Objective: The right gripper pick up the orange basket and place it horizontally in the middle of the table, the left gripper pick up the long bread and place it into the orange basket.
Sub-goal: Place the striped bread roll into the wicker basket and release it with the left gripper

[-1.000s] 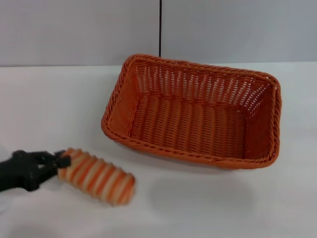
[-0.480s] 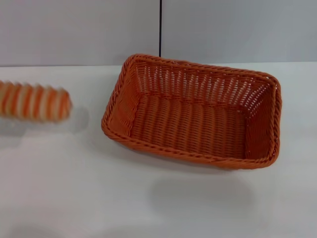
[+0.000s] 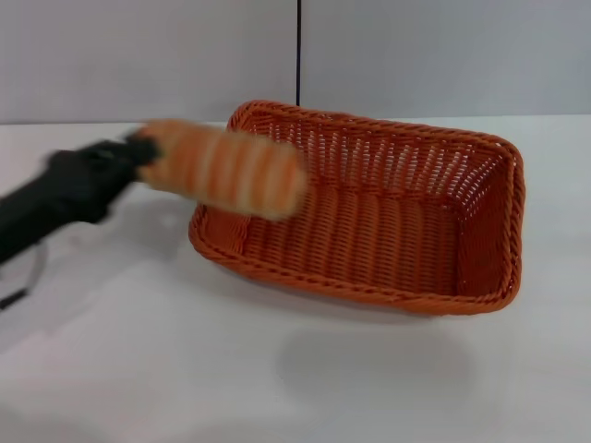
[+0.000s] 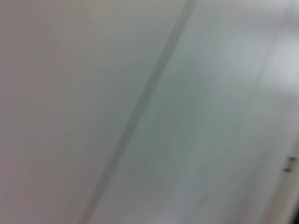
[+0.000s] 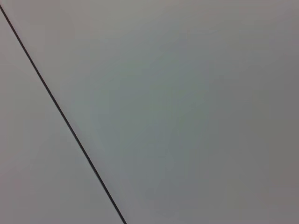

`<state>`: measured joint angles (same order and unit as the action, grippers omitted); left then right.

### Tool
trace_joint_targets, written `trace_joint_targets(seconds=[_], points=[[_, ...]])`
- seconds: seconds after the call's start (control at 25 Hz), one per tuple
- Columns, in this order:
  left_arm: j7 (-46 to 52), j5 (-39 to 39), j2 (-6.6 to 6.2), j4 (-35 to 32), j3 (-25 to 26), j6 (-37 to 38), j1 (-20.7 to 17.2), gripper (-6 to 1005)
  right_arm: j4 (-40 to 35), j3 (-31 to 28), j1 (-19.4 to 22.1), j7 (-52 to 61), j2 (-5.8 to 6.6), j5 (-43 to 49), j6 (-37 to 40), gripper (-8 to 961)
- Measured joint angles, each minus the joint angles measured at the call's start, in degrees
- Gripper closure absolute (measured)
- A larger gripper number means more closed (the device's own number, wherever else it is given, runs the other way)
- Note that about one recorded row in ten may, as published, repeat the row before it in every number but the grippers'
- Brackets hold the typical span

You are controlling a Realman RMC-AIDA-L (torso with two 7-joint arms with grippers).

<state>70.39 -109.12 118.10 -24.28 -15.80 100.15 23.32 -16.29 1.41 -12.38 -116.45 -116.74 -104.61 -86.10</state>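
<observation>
The orange basket (image 3: 369, 208) lies lengthwise across the middle of the white table (image 3: 138, 369), open side up and with nothing inside. In the head view my left gripper (image 3: 140, 152) is shut on one end of the long bread (image 3: 226, 169). The striped loaf is held in the air, and its free end reaches over the basket's left rim. The black left arm comes in from the left edge. My right gripper is out of view. Both wrist views show only plain grey surfaces.
A grey wall with a thin dark vertical seam (image 3: 298, 51) stands behind the table. Bare white tabletop lies in front of the basket and to its left.
The left gripper has carried the bread up from the table's front left, partly out of view at the left edge, then right to hover over the basket's left rim. The basket has not moved.
</observation>
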Motion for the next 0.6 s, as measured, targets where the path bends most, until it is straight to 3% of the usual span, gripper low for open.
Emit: trace_joint_targets(seconds=[0.28, 0.6], points=[[-8.96, -0.32, 0.37, 12.69, -7.05, -5.83, 6.2, 863, 0.77, 0.38, -0.33, 0.0, -0.15, -0.04, -0.06, 453], [-11.34, -0.07, 0.62, 15.85, -8.67, -10.51, 8.03, 864, 0.82, 0.54, -0.49, 0.0, -0.16, -0.04, -0.06, 453]])
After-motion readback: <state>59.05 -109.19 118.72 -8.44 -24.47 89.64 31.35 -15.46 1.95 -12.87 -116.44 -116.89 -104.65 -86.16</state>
